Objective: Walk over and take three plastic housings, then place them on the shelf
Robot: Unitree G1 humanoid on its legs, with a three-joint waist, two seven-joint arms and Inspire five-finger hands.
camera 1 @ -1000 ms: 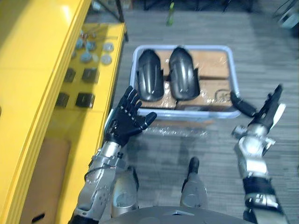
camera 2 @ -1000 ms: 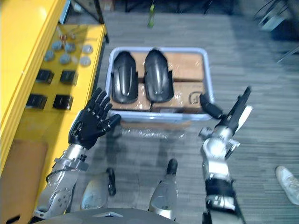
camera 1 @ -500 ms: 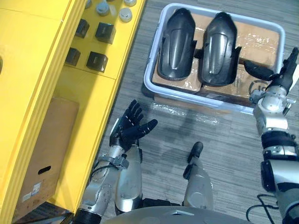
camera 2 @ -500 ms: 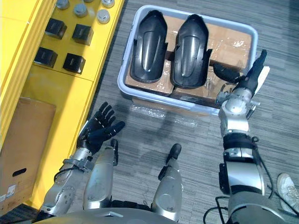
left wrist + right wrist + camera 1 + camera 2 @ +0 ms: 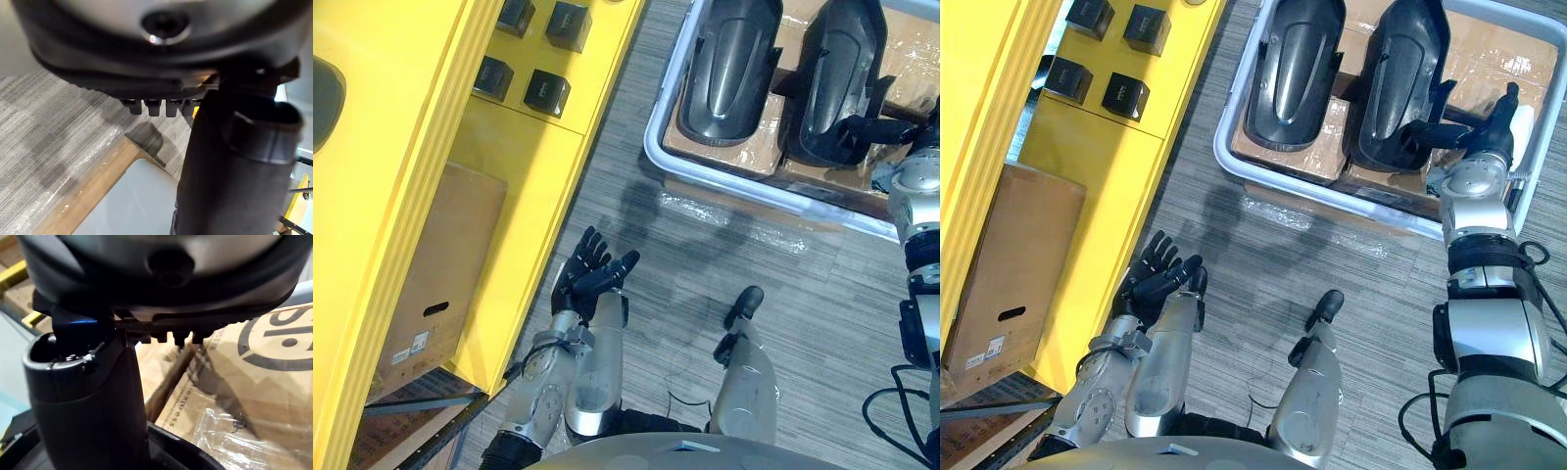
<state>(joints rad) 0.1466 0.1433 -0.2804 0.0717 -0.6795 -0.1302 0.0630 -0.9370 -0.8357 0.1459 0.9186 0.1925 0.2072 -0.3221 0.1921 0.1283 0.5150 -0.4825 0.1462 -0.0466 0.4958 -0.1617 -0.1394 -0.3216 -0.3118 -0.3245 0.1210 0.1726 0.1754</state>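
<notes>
Plastic housings, two of them, lie side by side in the crate [image 5: 754, 191] at the upper right of my head views. The left housing [image 5: 1293, 69] and the right housing [image 5: 1400, 73] are both black, and their upper ends are cut off by the top edge. They rest on film-wrapped cardboard boxes [image 5: 1489, 49] that fill the crate's bottom.

My right hand [image 5: 1500, 116] sits at the right edge of the frame, over the crate's lower right corner. Its fingers are stretched out and its thumb reaches toward the lower end of the right housing, but I cannot tell whether the thumb touches it. The right wrist view shows the thumb up close, with printed cardboard past it and a dark curved rim at the bottom that I cannot identify.

My left hand [image 5: 585, 279] hangs low at lower centre-left, fingers spread and released, holding nothing, well apart from the crate.

A dark rounded shape [image 5: 321, 98] at the far left edge, on the yellow shelf [image 5: 411, 147], is cut off too much for me to name. Small black boxes [image 5: 546, 93] sit on a lower level of the shelf at the upper left, and a cardboard carton [image 5: 440, 264] stands beneath it.

The floor [image 5: 666, 255] is grey carpet, with a sheet of clear film [image 5: 734, 220] lying on it just below the crate.
</notes>
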